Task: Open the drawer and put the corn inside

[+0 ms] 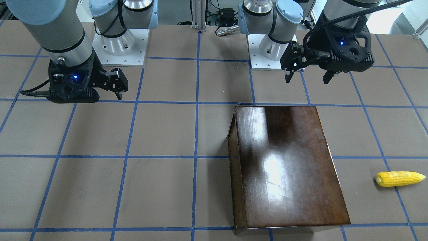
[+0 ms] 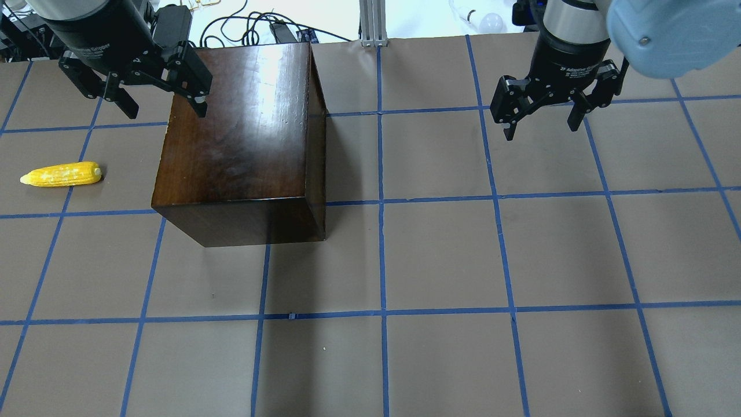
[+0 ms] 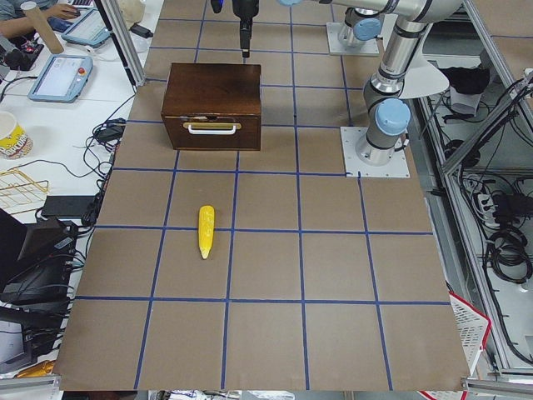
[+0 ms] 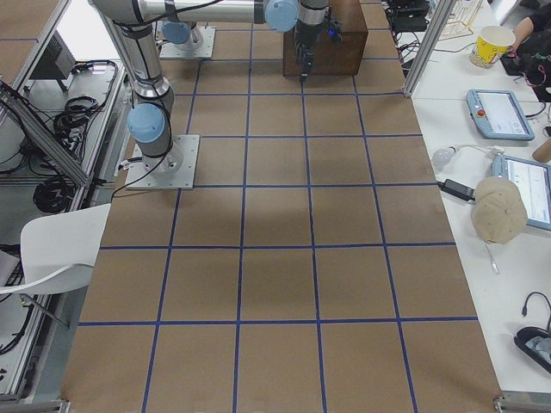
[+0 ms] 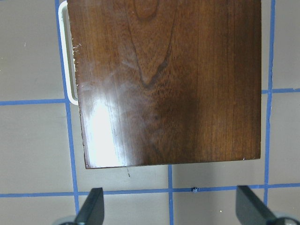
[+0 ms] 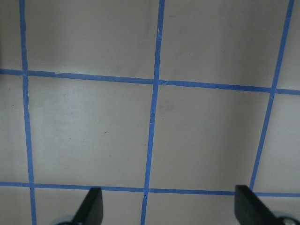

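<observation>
Jaws stand spread wide on both arms, each holding nothing. The left gripper (image 2: pixel 165 110) hangs in the air above the cabinet (image 2: pixel 237 139) (its wrist view looks straight down on the glossy top) and touches nothing. The right gripper (image 2: pixel 542 130) hangs over bare surface (image 2: pixel 440 255), well apart from the cabinet. The drawer (image 3: pixel 212 137) is pushed in, its front on the cabinet side that faces the robot's left, with a pale handle (image 3: pixel 211 127) across it. The corn (image 2: pixel 61 174) lies flat on the surface on that same side, well apart from the drawer front, its blunt end toward the cabinet and its tip pointing away. Blue tape (image 2: pixel 381 174) marks the surface in squares.
</observation>
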